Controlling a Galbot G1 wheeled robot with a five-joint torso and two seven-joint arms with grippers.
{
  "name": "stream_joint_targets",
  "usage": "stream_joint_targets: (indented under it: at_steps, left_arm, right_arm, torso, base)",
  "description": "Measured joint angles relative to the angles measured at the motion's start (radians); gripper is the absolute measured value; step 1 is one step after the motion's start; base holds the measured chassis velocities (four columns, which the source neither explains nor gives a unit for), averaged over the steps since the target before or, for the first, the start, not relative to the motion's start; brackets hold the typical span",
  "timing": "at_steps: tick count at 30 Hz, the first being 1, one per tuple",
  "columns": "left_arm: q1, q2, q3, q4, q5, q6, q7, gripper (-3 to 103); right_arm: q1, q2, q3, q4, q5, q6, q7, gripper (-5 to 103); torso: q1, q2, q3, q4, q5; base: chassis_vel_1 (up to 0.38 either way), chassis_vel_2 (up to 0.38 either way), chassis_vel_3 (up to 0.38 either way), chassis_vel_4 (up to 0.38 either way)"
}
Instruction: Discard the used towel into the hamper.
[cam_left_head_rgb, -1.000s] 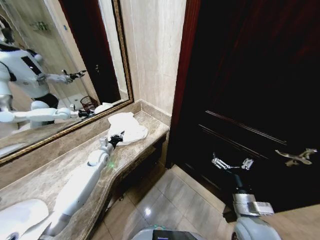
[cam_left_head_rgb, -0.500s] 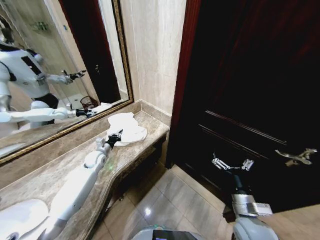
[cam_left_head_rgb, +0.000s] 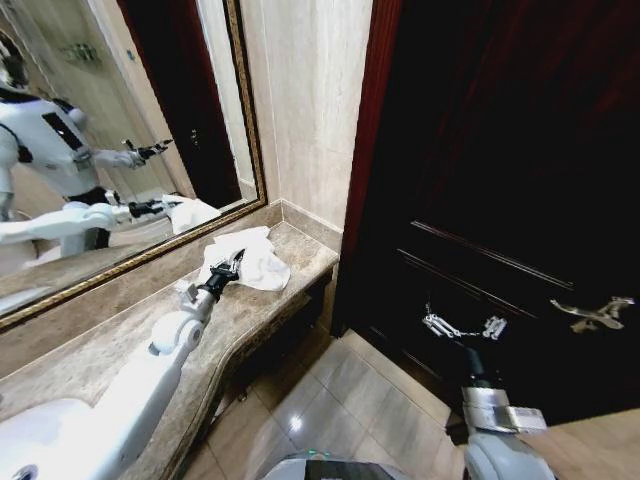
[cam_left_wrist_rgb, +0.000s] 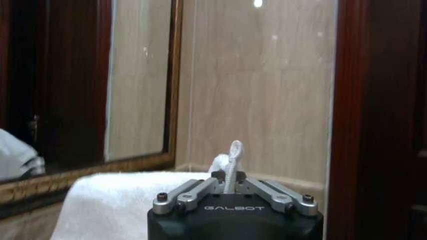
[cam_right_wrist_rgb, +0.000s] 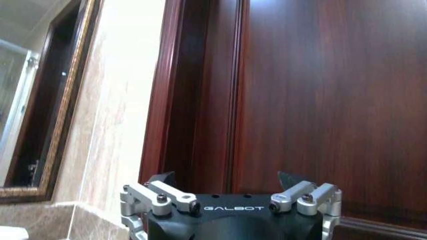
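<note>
The left arm reaches far out over the stone surface (cam_left_head_rgb: 262, 300), stretched almost straight toward the corner by the wall. Its jaws, the left gripper (cam_left_head_rgb: 228, 267), are at the near edge of the white towel (cam_left_head_rgb: 258, 262). The towel hangs bunched up over the surface, close to the mirror (cam_left_head_rgb: 120, 130) and the corner. In the left wrist view the left gripper's jaws are pressed tight together on a small pinch of the towel, and a little loop of cloth sticks up between them. The rest of the towel hangs just beyond the jaws, mostly lifted off the surface.

The right arm is low on the other side, in front of the dark wooden door (cam_left_head_rgb: 520, 200). It points up, with the right gripper (cam_left_head_rgb: 465, 326) held in the air near the door. Its jaws are wide open and hold nothing. A metal door handle (cam_left_head_rgb: 592, 312) sticks out from the door just beside that gripper.
</note>
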Motion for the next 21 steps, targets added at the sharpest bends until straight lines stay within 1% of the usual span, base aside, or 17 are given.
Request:
stream_joint_targets:
  at_steps: [2,4,5,7,9,10,11,13,15,17,18,21]
  left_arm:
    - [0.023,-0.015,-0.010,-0.041,0.001,-0.002,-0.021,2]
    - [0.052,-0.057,-0.013,-0.097,-0.002,0.002,-0.075,2]
    - [0.052,-0.057,-0.013,-0.097,-0.002,0.002,-0.075,2]
    - [0.072,-0.088,-0.014,-0.128,-0.003,0.009,-0.101,2]
    - [0.115,-0.141,-0.017,-0.183,0.008,0.012,-0.129,2]
    - [0.129,-0.157,-0.020,-0.200,0.014,0.013,-0.137,2]
    - [0.129,-0.157,-0.020,-0.200,0.014,0.013,-0.137,2]
    - [0.173,-0.200,-0.037,-0.250,0.045,0.005,-0.158,2]
    - [0.182,-0.208,-0.043,-0.261,0.055,0.004,-0.162,2]
    - [0.218,-0.236,-0.073,-0.304,0.095,-0.012,-0.171,2]
    - [0.218,-0.236,-0.073,-0.304,0.095,-0.012,-0.171,2]
    - [0.269,-0.269,-0.109,-0.358,0.145,-0.049,-0.181,2]
  right_arm:
    - [0.002,0.000,0.001,0.006,0.004,0.002,0.000,100]
    - [0.003,0.001,0.005,0.009,0.007,0.006,0.001,100]
    - [0.003,0.001,0.005,0.009,0.007,0.006,0.001,100]
    - [0.004,0.004,0.006,0.009,0.007,0.009,0.002,100]
    - [0.006,0.008,0.007,0.011,0.010,0.011,0.004,100]
    - [0.008,0.009,0.007,0.012,0.012,0.011,0.004,100]
    - [0.008,0.009,0.007,0.012,0.012,0.011,0.004,100]
    - [0.014,0.008,0.008,0.012,0.020,0.016,-0.007,100]
    - [0.015,0.008,0.008,0.012,0.022,0.018,-0.009,100]
    - [0.020,0.008,0.005,0.013,0.027,0.022,-0.022,100]
    - [0.020,0.008,0.005,0.013,0.027,0.022,-0.022,100]
    - [0.027,0.009,0.000,0.013,0.027,0.025,-0.033,100]
  torso:
    - [0.000,0.000,0.000,-0.0001,-0.0002]
    - [0.000,0.000,0.000,-0.0002,0.0000]
    - [0.000,0.000,0.000,-0.0002,0.0000]
    - [0.000,0.000,0.000,-0.0003,-0.0002]
    - [0.000,0.000,0.000,-0.0002,-0.0002]
    - [0.000,0.000,0.000,-0.0002,-0.0001]
    - [0.000,0.000,0.000,-0.0002,-0.0001]
    - [0.000,0.000,0.000,0.0000,-0.0001]
    - [0.000,0.000,0.000,0.0000,-0.0001]
    - [0.000,0.000,0.000,-0.0001,0.0000]
    - [0.000,0.000,0.000,-0.0001,0.0000]
    - [0.000,0.000,0.000,-0.0001,0.0000]
  base:
    - [0.000,0.000,0.000,0.000]
    - [0.000,0.000,0.000,0.000]
    - [0.000,0.000,0.000,0.000]
    - [0.000,0.000,0.000,0.000]
    - [0.000,0.000,0.000,0.000]
    - [0.000,0.000,0.000,0.000]
    - [0.000,0.000,0.000,0.000]
    - [0.000,0.000,0.000,0.000]
    - [0.000,0.000,0.000,0.000]
    - [0.000,0.000,0.000,0.000]
    - [0.000,0.000,0.000,0.000]
    - [0.000,0.000,0.000,0.000]
